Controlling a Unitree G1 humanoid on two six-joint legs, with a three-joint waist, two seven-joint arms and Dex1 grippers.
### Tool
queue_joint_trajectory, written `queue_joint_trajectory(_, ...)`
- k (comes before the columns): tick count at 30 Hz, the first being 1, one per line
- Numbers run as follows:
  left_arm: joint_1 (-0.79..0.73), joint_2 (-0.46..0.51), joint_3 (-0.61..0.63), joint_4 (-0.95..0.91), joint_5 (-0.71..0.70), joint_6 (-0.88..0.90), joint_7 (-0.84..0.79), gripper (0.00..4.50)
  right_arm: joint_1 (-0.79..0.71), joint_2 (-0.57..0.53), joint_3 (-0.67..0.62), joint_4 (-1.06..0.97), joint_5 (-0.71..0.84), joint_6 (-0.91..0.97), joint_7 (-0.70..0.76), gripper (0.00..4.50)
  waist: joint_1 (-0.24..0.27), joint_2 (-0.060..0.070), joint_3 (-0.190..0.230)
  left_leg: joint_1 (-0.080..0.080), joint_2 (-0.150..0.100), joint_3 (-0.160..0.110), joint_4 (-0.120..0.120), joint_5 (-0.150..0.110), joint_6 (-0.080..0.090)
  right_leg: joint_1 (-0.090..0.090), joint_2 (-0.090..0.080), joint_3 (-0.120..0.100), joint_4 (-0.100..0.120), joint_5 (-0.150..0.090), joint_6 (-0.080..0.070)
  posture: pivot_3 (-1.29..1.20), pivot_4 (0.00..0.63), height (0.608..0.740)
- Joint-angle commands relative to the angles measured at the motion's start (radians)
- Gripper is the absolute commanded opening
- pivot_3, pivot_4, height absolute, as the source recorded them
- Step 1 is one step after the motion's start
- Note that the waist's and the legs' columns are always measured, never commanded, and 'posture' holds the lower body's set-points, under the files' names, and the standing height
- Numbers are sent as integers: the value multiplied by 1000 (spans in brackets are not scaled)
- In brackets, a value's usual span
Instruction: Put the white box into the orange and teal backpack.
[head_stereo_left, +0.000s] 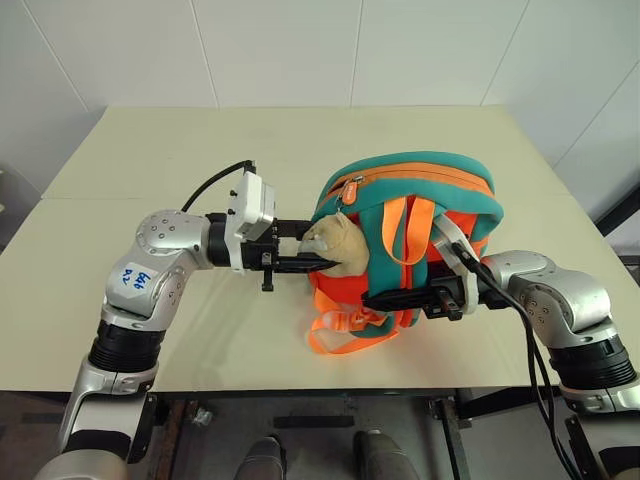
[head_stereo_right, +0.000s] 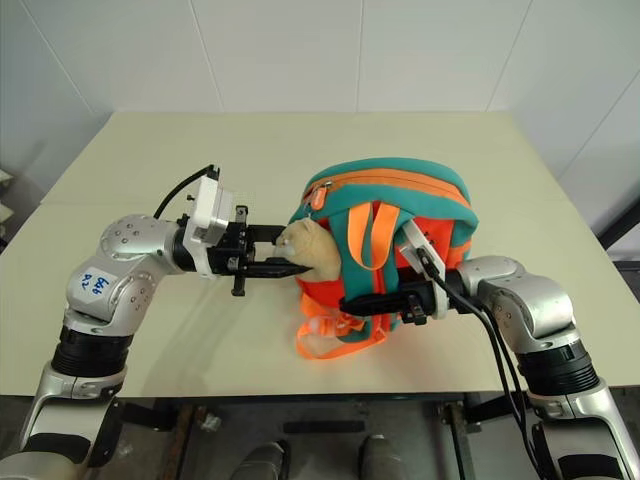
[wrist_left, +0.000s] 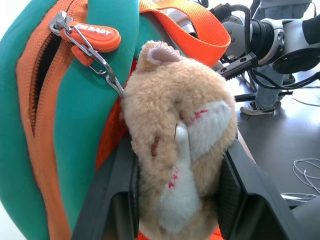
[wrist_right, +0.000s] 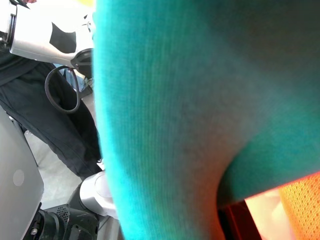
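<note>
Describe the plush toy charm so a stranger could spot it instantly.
Start at the orange and teal backpack standing mid-table. On its side toward the robot's left arm, the tan plush toy charm hangs from a zipper clip, between the left gripper fingers. It is the only furry thing there.

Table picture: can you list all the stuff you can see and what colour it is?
Backpack: one, orange and teal, on the table's middle.
Plush toy charm: one, tan, hanging at the backpack's left side.
Zipper pull: one, orange, clipped by the zipper.
Table: one, cream, under everything.
Left end effector: one, black, fingers either side of the plush toy charm.
Right end effector: one, black, shut at the backpack's teal strap.
</note>
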Motion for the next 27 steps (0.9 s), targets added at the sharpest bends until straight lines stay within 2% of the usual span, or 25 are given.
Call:
queue_joint_trajectory(1, -23, 103, 69, 52, -1, -30, -79, 1454, 1, -5, -15, -20, 4, -6, -1, 0, -2, 0, 0, 0, 0, 0, 0, 0, 0, 0, 0, 0, 0, 0, 0, 0, 150, 740)
queue_joint_trajectory(5, -80, 209, 63, 261, 81, -121, -161, 1454, 18, -32, -30, -26, 4, -1, 1, 0, 0, 0, 0, 0, 0, 0, 0, 0, 0, 0, 0, 0, 0, 0, 0, 0, 150, 740)
queue_joint_trajectory(8, -124, 227, 45, 405, 138, -176, -163, 1454, 30, -38, -44, -36, 10, 4, -18, 0, 4, 0, 0, 0, 0, 0, 0, 0, 0, 0, 0, 0, -1, 0, 0, 0, 150, 740)
queue_joint_trajectory(11, -140, 215, 33, 468, 163, -221, -174, 1454, 36, -35, -58, -44, 22, 11, -39, 0, 4, 0, 0, 0, 0, 0, 0, 0, 0, 0, 0, 0, -1, 0, 0, 0, 150, 740)
queue_joint_trajectory(14, -144, 150, 18, 562, 182, -249, -151, 1454, 70, -34, -75, -76, 38, 30, -66, 0, 7, 0, 0, -1, 0, 0, -1, 0, 0, 0, 0, 0, -1, 0, 0, 0, 150, 740)
queue_joint_trajectory(17, -131, 9, -4, 717, 231, -329, -66, 1454, 114, -16, -94, -117, 65, 50, -111, 0, 9, 0, 0, 0, 0, 0, -1, 0, 0, 0, 0, 0, 0, 0, 0, 0, 150, 740)
queue_joint_trajectory(21, -117, -98, -29, 872, 301, -445, -7, 1454, 134, 8, -102, -152, 88, 66, -162, 0, 4, -1, 0, -1, -1, 0, 2, 0, 1, 1, 0, 0, 0, 1, 1, 0, 150, 740)
queue_joint_trajectory(24, -111, -135, -36, 938, 328, -491, 5, 1454, 145, 17, -106, -167, 104, 75, -188, 0, 7, -1, 0, 0, -1, 0, 1, 0, 1, 0, 0, 0, 0, 1, 1, 0, 150, 740)
queue_joint_trajectory(27, -86, -133, -44, 926, 336, -506, -13, 1454, 151, 23, -106, -172, 107, 72, -207, 0, 9, -1, -1, 0, -1, -1, 1, 0, 1, 1, 0, 0, 0, 1, 1, 0, 150, 740)
